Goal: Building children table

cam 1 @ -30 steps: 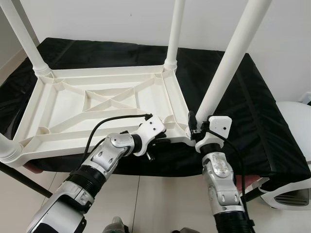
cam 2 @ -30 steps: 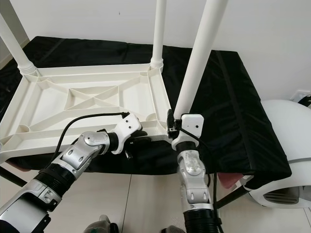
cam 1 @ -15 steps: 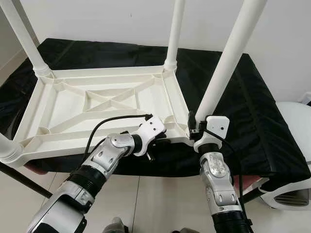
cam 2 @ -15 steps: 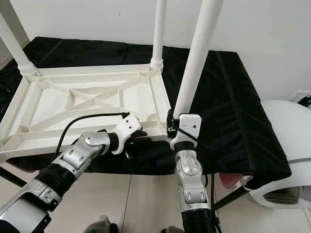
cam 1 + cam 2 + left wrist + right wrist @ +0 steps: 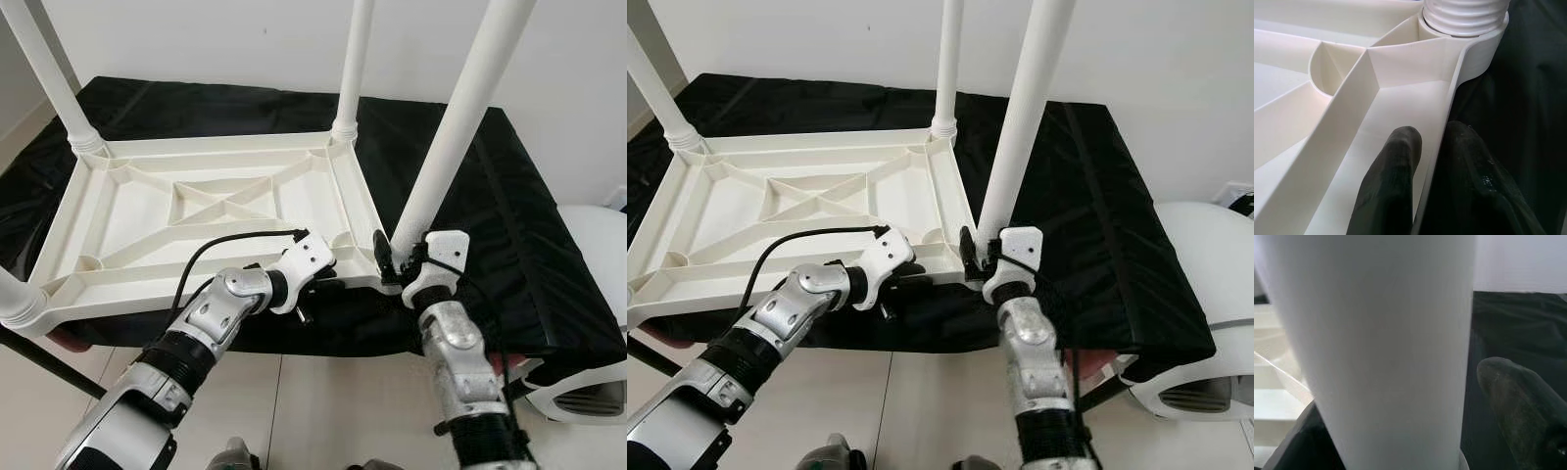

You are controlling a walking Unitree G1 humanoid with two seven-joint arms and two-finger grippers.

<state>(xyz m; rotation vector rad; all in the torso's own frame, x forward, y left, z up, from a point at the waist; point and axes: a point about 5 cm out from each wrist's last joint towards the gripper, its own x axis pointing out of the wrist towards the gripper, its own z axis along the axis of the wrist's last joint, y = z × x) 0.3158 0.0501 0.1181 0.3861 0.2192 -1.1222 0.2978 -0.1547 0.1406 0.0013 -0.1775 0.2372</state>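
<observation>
Lying upturned, the white ribbed table (legs up) has left pincer clamping its rim, right pincer open around a leg.

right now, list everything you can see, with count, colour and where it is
table top: 1, white, ribbed underside up, lying on the black cloth
table legs: 4, white, standing up from the corners of the table top; the near left one is cut off by the frame edge
black cloth: 1, black, covering the raised surface under the table top
rounded appliance: 1, white, on the floor at the right edge
floor: light tiles, below the near edge of the cloth
wall: white, behind the cloth
left end effector: 1, black fingers, pinching the near rim of the table top, one finger on each side
right end effector: 1, black fingers, around the base of the near right leg
</observation>
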